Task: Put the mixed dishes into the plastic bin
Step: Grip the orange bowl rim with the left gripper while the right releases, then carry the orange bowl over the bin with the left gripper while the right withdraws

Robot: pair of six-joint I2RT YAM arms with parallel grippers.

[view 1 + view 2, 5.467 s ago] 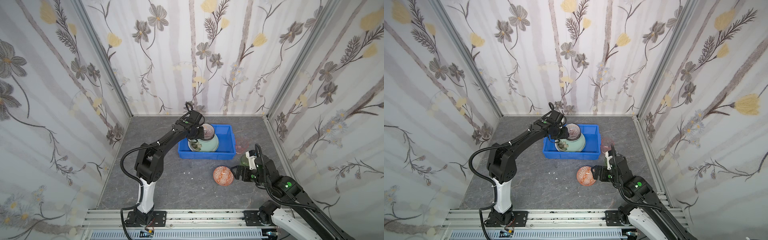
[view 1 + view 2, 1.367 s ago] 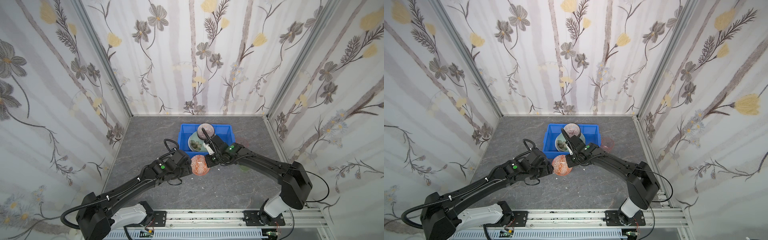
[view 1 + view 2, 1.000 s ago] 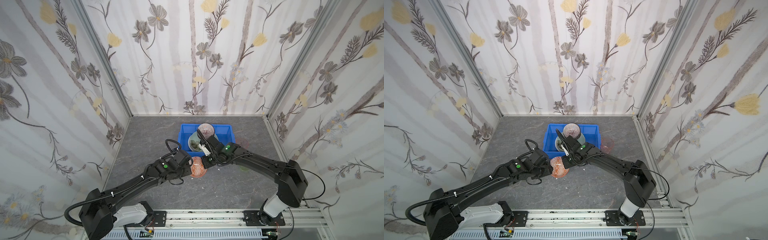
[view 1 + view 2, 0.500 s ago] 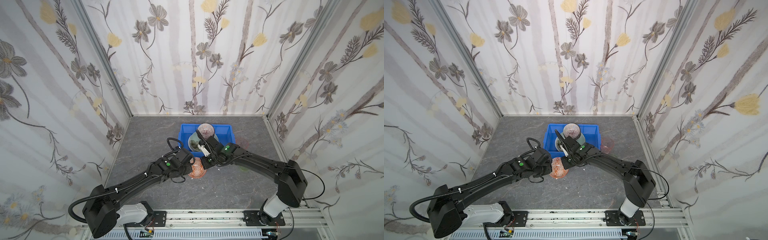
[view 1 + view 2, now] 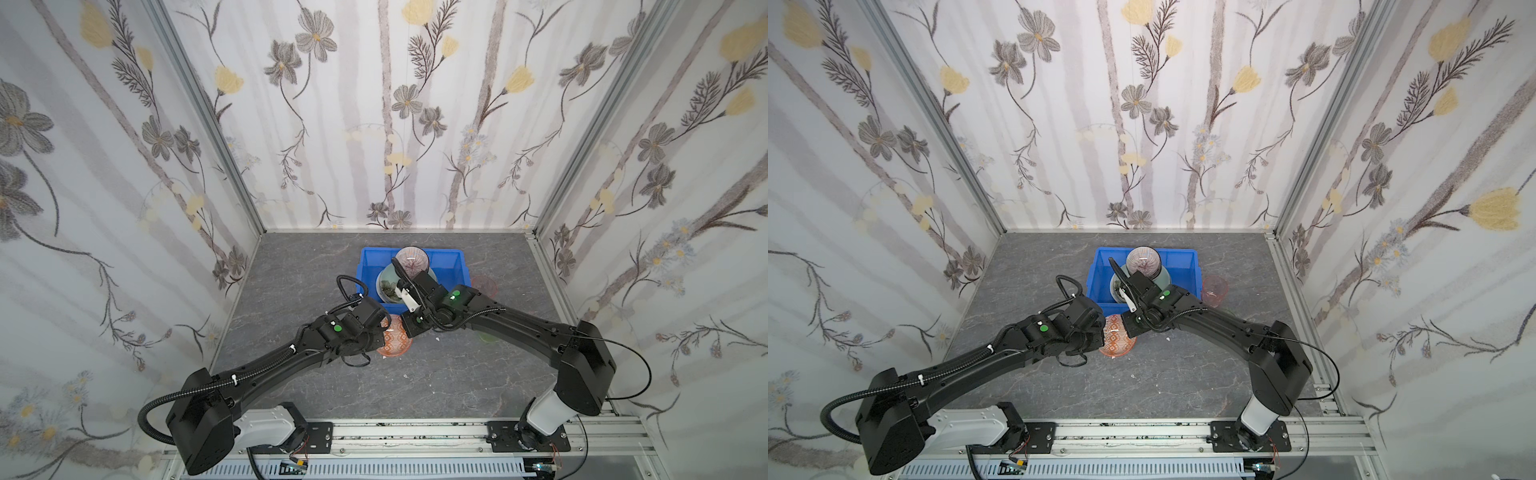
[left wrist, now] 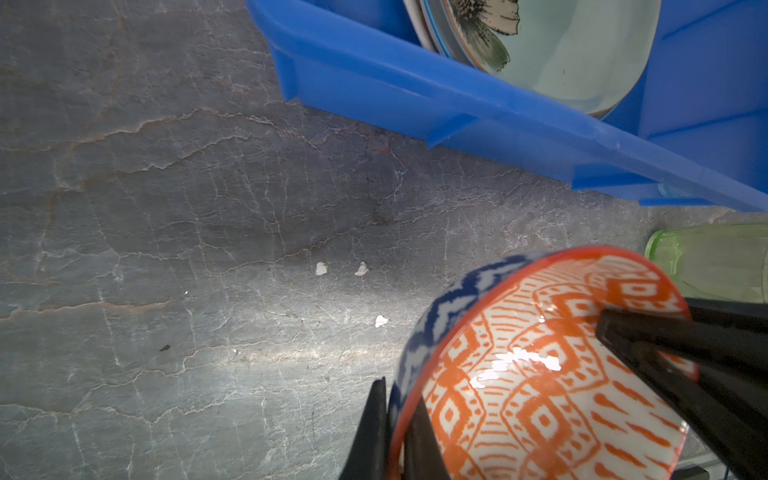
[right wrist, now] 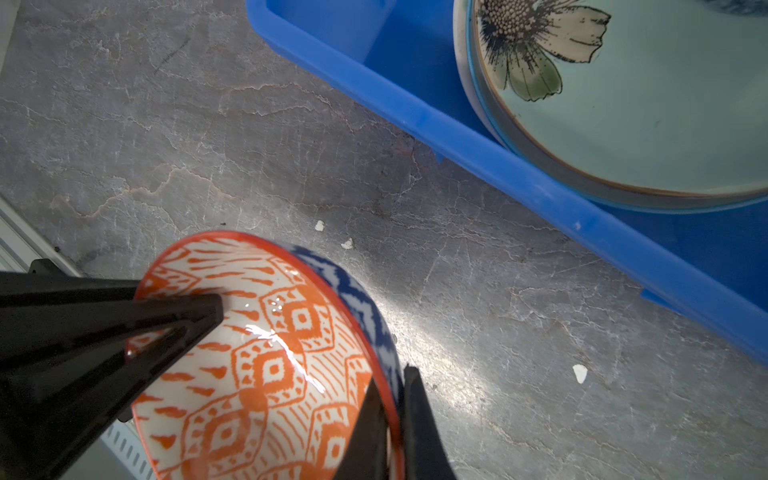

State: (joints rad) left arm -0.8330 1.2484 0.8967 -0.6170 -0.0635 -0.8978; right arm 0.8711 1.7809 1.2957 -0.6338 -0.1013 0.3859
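An orange bowl [image 5: 395, 343] [image 5: 1117, 340] with a blue-white outside hangs just in front of the blue plastic bin [image 5: 369, 270] [image 5: 1099, 270], held from both sides. In the left wrist view my left gripper [image 6: 397, 399] is shut on the bowl's [image 6: 540, 374] rim, one finger inside and one outside. In the right wrist view my right gripper [image 7: 392, 386] pinches the opposite rim of the bowl [image 7: 257, 361] the same way. In the bin lie a mint green flower plate [image 5: 386, 284] [image 7: 623, 104] and a striped bowl [image 5: 411, 262].
A pink tumbler [image 5: 484, 284] [image 5: 1214, 289] stands right of the bin. A green tumbler [image 5: 488, 336] [image 6: 715, 257] sits on the grey floor behind my right arm. Small white chips [image 6: 321, 268] lie under the bowl. Flowered walls close in three sides.
My left gripper has come up to the bowl and shut on its rim. My right gripper has kept its hold, and the bowl has moved left.
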